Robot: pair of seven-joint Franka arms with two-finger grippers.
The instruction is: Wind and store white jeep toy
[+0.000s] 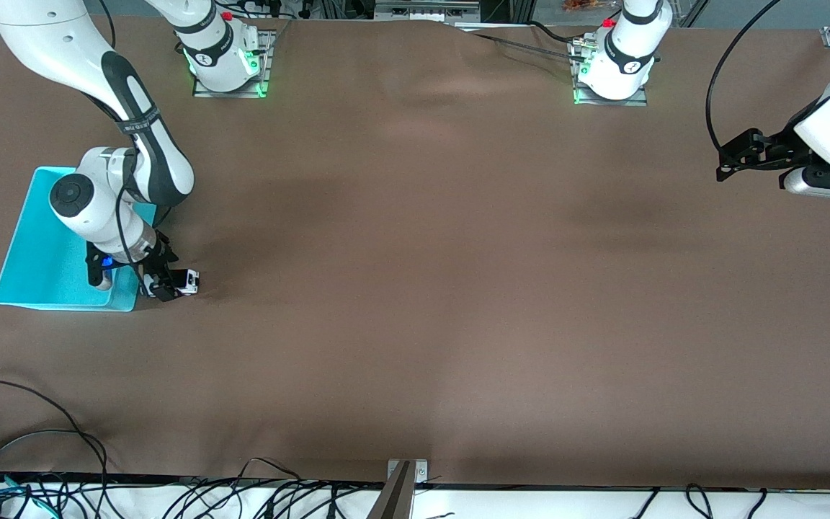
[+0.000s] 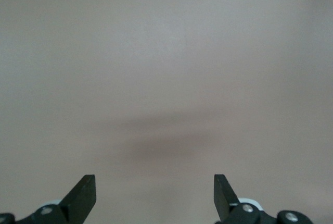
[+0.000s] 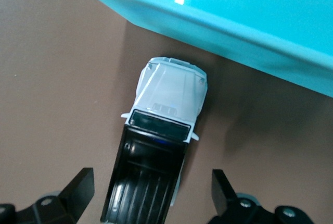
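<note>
The white jeep toy [image 1: 189, 280] stands on the brown table just outside the cyan bin [image 1: 37, 249], beside the bin's corner nearer the front camera. In the right wrist view the jeep [image 3: 166, 99] shows its white hood toward the bin's wall [image 3: 244, 26] and its black rear roof between my fingers. My right gripper [image 1: 167, 285] [image 3: 151, 182] is low over the jeep and open, one finger on each side with a gap to the toy. My left gripper [image 1: 735, 155] [image 2: 155, 187] is open and empty, waiting over bare table at the left arm's end.
Both arm bases [image 1: 228, 65] [image 1: 613, 72] stand at the table's edge farthest from the front camera. Loose black cables [image 1: 40, 440] lie along the edge nearest that camera. The right arm's wrist [image 1: 134, 166] hangs over the bin.
</note>
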